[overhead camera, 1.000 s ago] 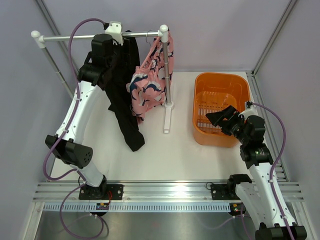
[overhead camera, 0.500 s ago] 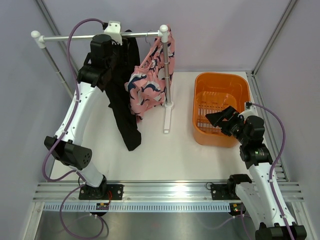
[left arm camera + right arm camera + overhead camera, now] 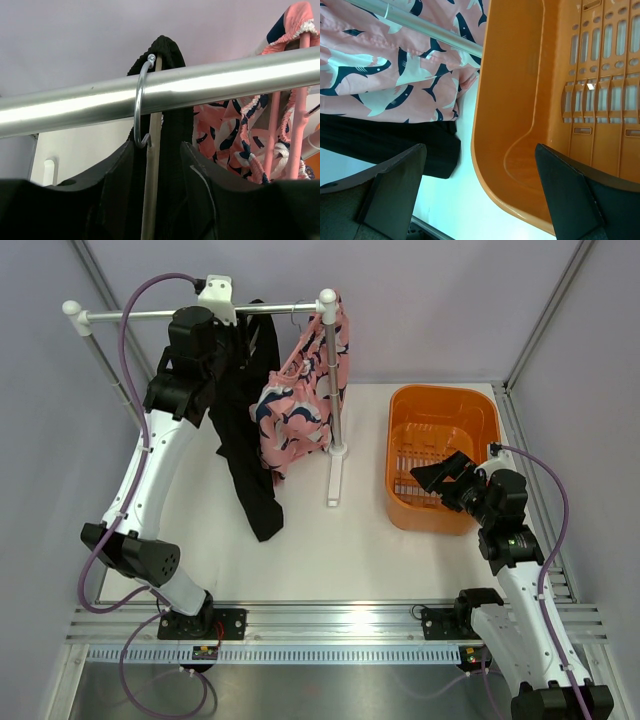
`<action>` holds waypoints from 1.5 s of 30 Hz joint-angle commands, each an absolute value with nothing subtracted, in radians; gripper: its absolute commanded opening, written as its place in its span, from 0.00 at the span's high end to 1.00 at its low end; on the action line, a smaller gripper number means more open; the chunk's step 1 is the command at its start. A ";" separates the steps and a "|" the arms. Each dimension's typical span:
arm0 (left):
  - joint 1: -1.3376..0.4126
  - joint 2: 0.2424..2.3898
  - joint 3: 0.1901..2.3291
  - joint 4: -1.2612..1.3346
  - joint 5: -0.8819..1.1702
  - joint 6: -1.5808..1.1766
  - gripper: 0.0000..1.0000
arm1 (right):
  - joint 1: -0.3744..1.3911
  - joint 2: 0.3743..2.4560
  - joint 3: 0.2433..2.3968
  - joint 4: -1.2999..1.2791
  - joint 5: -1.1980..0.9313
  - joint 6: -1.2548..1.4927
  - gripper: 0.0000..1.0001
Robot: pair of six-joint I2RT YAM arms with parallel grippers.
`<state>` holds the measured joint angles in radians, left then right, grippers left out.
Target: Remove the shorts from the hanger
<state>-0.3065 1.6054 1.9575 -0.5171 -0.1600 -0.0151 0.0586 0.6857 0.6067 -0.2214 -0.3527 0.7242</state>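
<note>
Two robot arms work a clothes rail (image 3: 150, 313). The pink shark-print shorts (image 3: 295, 405) hang on their pink hanger (image 3: 272, 130) near the rail's right-hand post, so by the look of it the job has barely begun. Nothing has been freed, and neither arm touches the shorts.

The left hand (image 3: 157, 145) is raised to the rail beside a long black garment (image 3: 245, 440), well up off the tabletop (image 3: 330, 550). The right hand (image 3: 438, 472), its fingers spread wide and holding nothing, hovers at the near left corner of an orange basket (image 3: 392, 455).

Still to come, on this evidence: taking hold of the shorts, working them off the hanger and setting them down.

The overhead view gives the layout, with both garments side by side and the basket well apart to the right. Only the left wrist camera shows the black garment's metal hook (image 3: 140, 100) looped over the rail, with the left hand's dark fingers either side of the hanger's neck. They do not pinch it. The right wrist camera shows the basket's slotted floor bare.
</note>
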 commanded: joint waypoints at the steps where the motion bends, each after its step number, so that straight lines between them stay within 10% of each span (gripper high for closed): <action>1: -0.308 1.605 1.980 -0.488 -0.144 -0.006 0.50 | 0.055 0.683 0.614 -0.181 -0.364 0.707 0.01; 18: -0.308 1.643 1.945 -0.457 -0.161 -0.011 0.47 | 0.055 0.695 0.603 -0.179 -0.362 0.699 0.00; 25: -0.308 1.618 1.891 -0.394 -0.178 -0.031 0.59 | 0.055 0.699 0.595 -0.178 -0.354 0.690 0.00; 32: -0.313 1.588 1.924 -0.399 -0.204 -0.034 1.00 | 0.055 0.704 0.586 -0.178 -0.351 0.681 0.01; 45: -0.328 1.479 1.976 -0.512 -0.202 -0.063 1.00 | 0.055 0.686 0.591 -0.193 -0.327 0.632 0.01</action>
<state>-0.3233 1.5528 1.9480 -0.5579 -0.1947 -0.0513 0.0586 0.6914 0.5861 -0.2138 -0.3485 0.6647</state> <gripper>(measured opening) 0.047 0.993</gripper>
